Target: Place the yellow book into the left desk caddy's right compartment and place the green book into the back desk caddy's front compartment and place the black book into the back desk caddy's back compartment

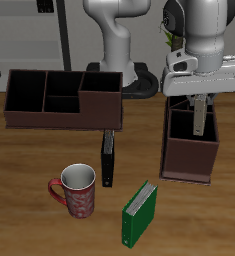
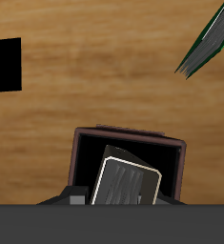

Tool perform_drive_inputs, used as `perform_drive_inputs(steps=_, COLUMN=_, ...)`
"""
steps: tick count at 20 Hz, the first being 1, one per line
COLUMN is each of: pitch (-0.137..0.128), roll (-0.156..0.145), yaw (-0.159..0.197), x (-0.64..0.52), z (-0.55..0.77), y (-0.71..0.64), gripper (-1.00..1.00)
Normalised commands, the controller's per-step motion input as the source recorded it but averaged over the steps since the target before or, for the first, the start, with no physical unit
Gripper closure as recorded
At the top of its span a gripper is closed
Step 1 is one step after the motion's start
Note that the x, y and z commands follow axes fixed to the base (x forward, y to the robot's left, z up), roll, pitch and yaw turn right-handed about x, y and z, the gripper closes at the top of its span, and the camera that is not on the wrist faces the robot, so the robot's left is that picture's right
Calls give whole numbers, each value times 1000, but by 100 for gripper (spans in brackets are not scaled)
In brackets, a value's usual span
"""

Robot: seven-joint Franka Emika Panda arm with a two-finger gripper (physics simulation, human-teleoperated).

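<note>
My gripper point(image 1: 197, 128) hangs over the left desk caddy point(image 1: 187, 160) and is shut on the yellow book point(image 1: 197, 118). The book stands upright and reaches down into the caddy. In the wrist view the yellow book point(image 2: 128, 181) shows dark grey with thin pale edges inside a dark-walled pocket of that caddy point(image 2: 128, 139). The green book point(image 1: 139, 215) lies near the table's front edge and also shows in the wrist view point(image 2: 211, 43). The slim black book point(image 1: 108, 158) lies in front of the back desk caddy point(image 1: 49, 118), whose pockets look empty.
A red patterned mug point(image 1: 77, 190) stands near the front, beside the black and green books. The robot's base point(image 1: 119, 60) stands behind the back desk caddy.
</note>
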Motion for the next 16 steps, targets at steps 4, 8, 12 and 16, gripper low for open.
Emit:
perform_drive_inputs(steps=4, pitch=23, roll=24, yaw=8, x=-37, z=-319, y=113, gripper=100)
perform_drive_inputs(steps=8, pitch=26, roll=7, yaw=4, x=19, z=-205, y=42, gripper=-100)
perform_drive_inputs(steps=12, pitch=22, roll=-2, yaw=-24, x=55, z=-137, y=-94, gripper=-100)
perform_drive_inputs(steps=16, pitch=3, roll=-6, yaw=3, x=15, z=-34, y=-100, gripper=-100)
